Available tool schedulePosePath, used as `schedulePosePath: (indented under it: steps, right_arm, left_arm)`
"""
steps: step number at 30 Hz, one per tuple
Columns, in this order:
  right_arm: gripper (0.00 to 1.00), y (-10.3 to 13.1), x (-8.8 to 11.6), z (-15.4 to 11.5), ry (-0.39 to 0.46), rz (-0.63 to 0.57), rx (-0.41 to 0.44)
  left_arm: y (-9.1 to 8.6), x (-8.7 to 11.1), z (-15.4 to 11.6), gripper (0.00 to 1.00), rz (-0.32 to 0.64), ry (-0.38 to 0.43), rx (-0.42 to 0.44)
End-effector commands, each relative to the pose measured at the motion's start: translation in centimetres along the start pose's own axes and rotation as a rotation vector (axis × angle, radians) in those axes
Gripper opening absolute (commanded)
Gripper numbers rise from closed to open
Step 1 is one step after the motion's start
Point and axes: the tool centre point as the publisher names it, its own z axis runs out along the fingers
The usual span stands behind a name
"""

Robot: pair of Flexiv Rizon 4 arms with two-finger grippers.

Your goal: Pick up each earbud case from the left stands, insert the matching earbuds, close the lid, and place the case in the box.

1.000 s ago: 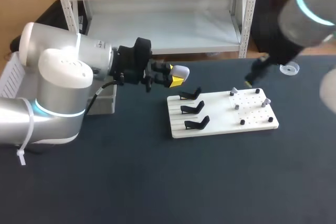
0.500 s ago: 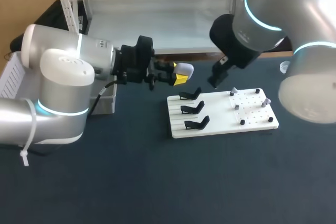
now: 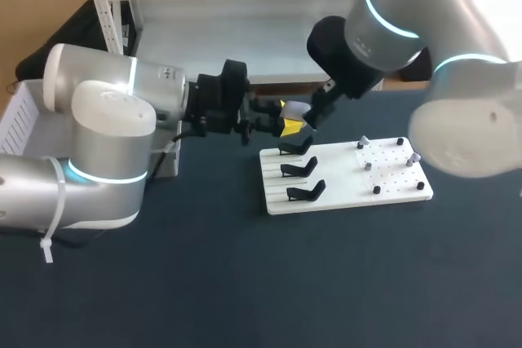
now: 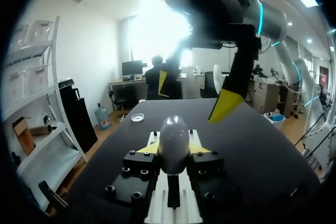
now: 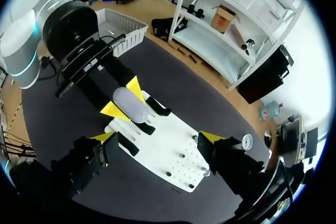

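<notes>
My left gripper (image 3: 285, 123) is shut on a white, rounded earbud case (image 3: 291, 111), held level above the far end of the white board (image 3: 334, 195). In the left wrist view the earbud case (image 4: 174, 139) sits upright between the yellow tips. My right gripper (image 3: 313, 113) hangs right beside the case, and one of its fingers (image 4: 227, 102) shows just ahead of it. In the right wrist view my right gripper (image 5: 157, 138) stands wide open above the earbud case (image 5: 131, 105) and the board (image 5: 168, 153). Three black stands (image 3: 300, 169) on the board are bare.
Small earbud pieces (image 3: 364, 143) sit on pegs on the board's right half. A white slatted basket (image 3: 23, 113) stands at the table's left, behind my left arm.
My right arm has swung in from the far right to just beside the held case. My left gripper has carried the case a little to the right.
</notes>
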Motion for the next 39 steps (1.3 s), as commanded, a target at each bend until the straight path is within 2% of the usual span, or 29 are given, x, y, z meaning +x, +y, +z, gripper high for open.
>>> schedulePosePath:
  steps: [1,18,28,30,39]
  right_arm:
    - [1.0,-0.1,-0.5,0.3,0.001,0.002,-0.017]
    - [1.0,-0.8,-1.1,0.6,0.0,0.013,-0.009]
    - [1.0,-1.8,-1.1,-0.3,-0.011,0.017,0.033]
    - [1.0,-2.3,-0.4,-0.5,-0.012,0.025,0.045]
    - [1.0,-5.7,5.1,-0.1,0.048,0.131,0.05]
  left_arm:
    - [0.0,0.1,0.6,0.0,0.002,-0.008,-0.002]
    - [-0.9,-0.1,1.0,0.0,0.007,-0.03,0.019]
    - [-1.4,0.0,1.0,0.0,-0.015,-0.053,0.04]
    - [-1.3,-0.1,0.8,0.0,-0.057,-0.106,0.049]
    - [0.3,-2.2,0.0,0.0,-0.131,-0.226,0.037]
